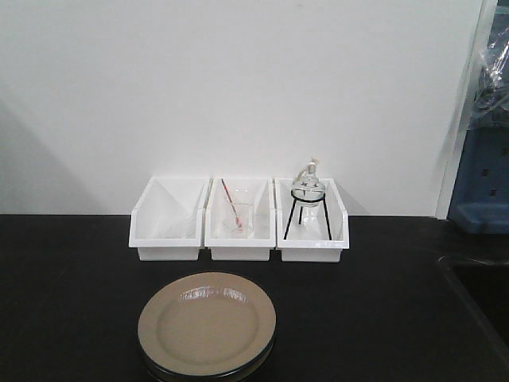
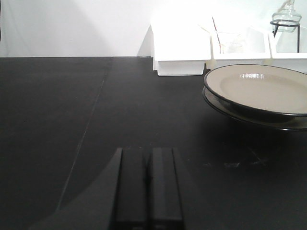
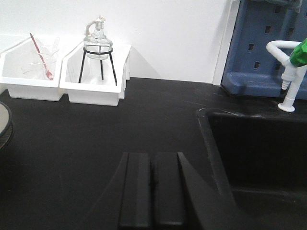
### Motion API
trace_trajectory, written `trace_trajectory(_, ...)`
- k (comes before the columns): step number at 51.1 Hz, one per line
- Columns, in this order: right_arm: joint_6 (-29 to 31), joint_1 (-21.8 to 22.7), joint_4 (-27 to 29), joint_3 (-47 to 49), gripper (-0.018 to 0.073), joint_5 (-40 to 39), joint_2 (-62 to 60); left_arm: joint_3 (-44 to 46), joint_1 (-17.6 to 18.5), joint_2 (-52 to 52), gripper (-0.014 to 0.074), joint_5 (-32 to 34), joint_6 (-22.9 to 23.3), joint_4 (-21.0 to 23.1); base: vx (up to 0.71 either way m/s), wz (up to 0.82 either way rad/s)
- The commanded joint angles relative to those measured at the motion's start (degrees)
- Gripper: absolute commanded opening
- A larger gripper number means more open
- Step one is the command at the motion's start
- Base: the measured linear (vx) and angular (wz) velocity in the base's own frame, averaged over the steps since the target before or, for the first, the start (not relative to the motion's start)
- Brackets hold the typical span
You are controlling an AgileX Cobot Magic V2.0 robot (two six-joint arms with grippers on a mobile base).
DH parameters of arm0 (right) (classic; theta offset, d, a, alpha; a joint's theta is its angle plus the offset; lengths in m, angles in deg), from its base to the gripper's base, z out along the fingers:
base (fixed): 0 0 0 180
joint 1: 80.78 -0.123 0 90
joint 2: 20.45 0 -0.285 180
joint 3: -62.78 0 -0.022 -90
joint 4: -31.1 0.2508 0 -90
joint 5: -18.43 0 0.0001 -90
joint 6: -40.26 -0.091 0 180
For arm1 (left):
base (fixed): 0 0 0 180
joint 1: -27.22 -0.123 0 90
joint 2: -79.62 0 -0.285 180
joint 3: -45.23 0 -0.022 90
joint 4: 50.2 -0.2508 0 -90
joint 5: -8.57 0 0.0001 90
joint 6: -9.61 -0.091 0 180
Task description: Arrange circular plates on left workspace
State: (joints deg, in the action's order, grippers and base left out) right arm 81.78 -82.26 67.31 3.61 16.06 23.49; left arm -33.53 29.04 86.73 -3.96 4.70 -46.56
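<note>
Two tan circular plates with dark rims sit stacked [image 1: 207,325] on the black countertop [image 1: 64,302], in front of the white bins. In the left wrist view the stack [image 2: 261,88] is at the right, the lower plate's rim showing under the top one. My left gripper [image 2: 147,151] is shut and empty, low over the bare counter left of the plates. My right gripper [image 3: 151,155] is shut and empty over the counter, right of the plates, whose edge [image 3: 5,125] shows at the far left. Neither gripper shows in the front view.
Three white bins stand against the wall: one with a clear item, one with glassware and a red rod [image 1: 238,216], one with a flask on a black tripod [image 1: 310,208]. A recessed sink [image 3: 261,153] with a white tap [image 3: 288,72] lies at the right.
</note>
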Motion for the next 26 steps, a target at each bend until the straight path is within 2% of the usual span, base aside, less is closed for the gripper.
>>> trace_trajectory(1, -4.28, 0.23, -4.88, 1.70, -0.0003, 2.37, -1.88, -1.19, 0.38, -0.92, 0.0000, 4.52, 0.55, 0.01, 0.00, 0.00)
trace_trajectory(6, -16.93, 0.23, -17.00, 1.65, -0.0003, 12.89, -6.72, -1.19, 0.38, -0.92, 0.0000, 4.52, 0.55, 0.01, 0.00, 0.00)
trace_trajectory(8, -21.65, 0.23, -21.05, 1.09, -0.0003, 14.75, -8.76, -1.19, 0.38, -0.92, 0.0000, 4.52, 0.55, 0.01, 0.00, 0.00)
trace_trajectory(11, -28.71, 0.29, -26.64, -1.49, -0.0003, 14.35, -13.08, -1.19, 0.38, -0.92, 0.0000, 4.52, 0.55, 0.01, 0.00, 0.00)
trace_trajectory(15, -35.07, 0.29, -30.76, -6.67, -0.0003, 10.82, -19.03, -1.19, 0.38, -0.92, 0.0000, 4.52, 0.55, 0.01, 0.00, 0.00)
trace_trajectory(19, -38.67, 0.29, -33.76, -12.25, -0.0003, 7.03, -25.37, -1.19, 0.38, -0.92, 0.0000, 4.52, 0.55, 0.01, 0.00, 0.00)
trace_trajectory(25, -39.50, 0.29, -34.30, -18.59, -0.0003, 4.56, -33.20, -1.19, 0.38, -0.92, 0.0000, 4.52, 0.55, 0.01, 0.00, 0.00)
trace_trajectory(26, -39.50, 0.40, -34.30, -21.16, -0.0003, 5.58, -37.99, -1.19, 0.38, -0.92, 0.0000, 4.52, 0.55, 0.01, 0.00, 0.00)
